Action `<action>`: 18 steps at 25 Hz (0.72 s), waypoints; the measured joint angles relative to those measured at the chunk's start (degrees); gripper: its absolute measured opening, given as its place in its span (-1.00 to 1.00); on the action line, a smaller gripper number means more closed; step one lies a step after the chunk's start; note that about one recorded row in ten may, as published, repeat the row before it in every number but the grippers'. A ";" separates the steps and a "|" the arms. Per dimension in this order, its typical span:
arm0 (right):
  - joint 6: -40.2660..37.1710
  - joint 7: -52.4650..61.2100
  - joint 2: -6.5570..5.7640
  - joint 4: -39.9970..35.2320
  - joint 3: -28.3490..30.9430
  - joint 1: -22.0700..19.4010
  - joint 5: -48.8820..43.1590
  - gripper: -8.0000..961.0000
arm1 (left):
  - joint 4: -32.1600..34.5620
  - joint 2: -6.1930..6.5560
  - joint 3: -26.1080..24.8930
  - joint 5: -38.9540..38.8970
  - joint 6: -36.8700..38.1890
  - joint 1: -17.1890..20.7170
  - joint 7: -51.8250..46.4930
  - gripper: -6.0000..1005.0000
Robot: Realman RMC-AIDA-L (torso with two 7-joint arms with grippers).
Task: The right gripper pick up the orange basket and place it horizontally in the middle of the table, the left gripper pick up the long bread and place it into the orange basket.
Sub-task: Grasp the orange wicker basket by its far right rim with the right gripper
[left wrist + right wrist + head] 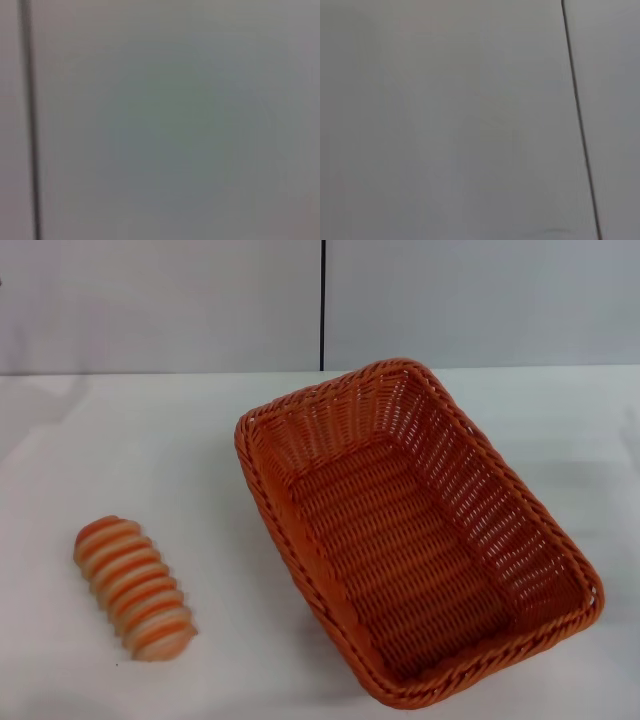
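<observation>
Orange basket (420, 540) empty, long bread (135, 588) outside

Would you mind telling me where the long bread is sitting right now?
In the head view, the long bread lies on the table at the robot's left, apart from the orange basket to its right.

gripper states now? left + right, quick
Left gripper: not in any view; state cannot be told.
Right gripper: not in any view; state cannot be told.
</observation>
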 joint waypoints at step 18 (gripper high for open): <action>1.59 83.10 -0.01 -62.20 -11.91 3.01 -48.84 0.52 | -25.66 0.18 -1.43 -20.00 -2.52 0.68 28.88 0.38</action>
